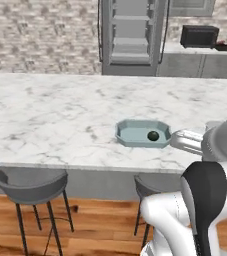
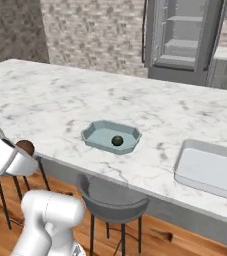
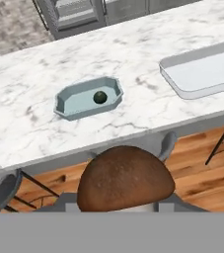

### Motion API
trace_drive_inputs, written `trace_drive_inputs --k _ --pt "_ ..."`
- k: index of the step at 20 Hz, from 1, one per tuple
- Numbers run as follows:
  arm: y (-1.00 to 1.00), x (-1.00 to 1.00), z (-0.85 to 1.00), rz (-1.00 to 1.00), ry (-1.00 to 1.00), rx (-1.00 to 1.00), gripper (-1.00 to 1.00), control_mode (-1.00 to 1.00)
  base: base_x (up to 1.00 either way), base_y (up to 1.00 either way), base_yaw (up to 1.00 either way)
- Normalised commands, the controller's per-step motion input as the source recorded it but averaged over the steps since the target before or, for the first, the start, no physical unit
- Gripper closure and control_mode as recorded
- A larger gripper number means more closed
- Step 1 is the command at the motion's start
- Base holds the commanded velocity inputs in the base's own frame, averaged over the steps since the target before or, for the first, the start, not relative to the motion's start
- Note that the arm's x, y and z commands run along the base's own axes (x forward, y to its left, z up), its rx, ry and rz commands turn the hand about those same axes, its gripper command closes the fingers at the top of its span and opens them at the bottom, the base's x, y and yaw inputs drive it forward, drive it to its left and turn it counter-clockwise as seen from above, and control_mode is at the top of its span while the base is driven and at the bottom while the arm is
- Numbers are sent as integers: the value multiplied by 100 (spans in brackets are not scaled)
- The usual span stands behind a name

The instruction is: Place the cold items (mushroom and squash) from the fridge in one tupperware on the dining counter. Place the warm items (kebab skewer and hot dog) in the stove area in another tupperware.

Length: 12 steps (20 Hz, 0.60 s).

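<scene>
A brown mushroom [image 3: 126, 182] fills the bottom of the hand view, and my gripper [image 3: 126, 206] is shut on it, its fingertips hidden behind the cap. From the right base the mushroom [image 2: 26, 147] shows at the gripper [image 2: 23, 152], hovering off the counter's near edge, left of the tupperware. The blue-grey octagonal tupperware [image 1: 130, 134] [image 2: 97, 134] [image 3: 76, 101] sits on the marble dining counter [image 1: 50, 115]. Inside it lies a dark green round squash [image 1: 153, 135] [image 2: 117, 140] [image 3: 100, 97]. The kebab skewer and hot dog are out of view.
A larger pale rectangular tupperware [image 2: 210, 172] [image 3: 207, 74] sits on the counter to the right. Grey bar stools [image 1: 32, 186] [image 2: 112, 202] stand under the counter's near edge. The open fridge [image 1: 130, 35] [image 2: 185, 35] and a black microwave [image 1: 199, 36] are beyond the counter.
</scene>
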Motion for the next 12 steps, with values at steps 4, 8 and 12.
trace_drive_inputs --k 4,8,12 --pt "0 0 0 0 0 0 100 100 85 34 -53" --pt "0 0 0 0 0 0 100 100 97 20 -44" --pt "0 75 -7 -5 9 12 100 -100 25 0 -4"
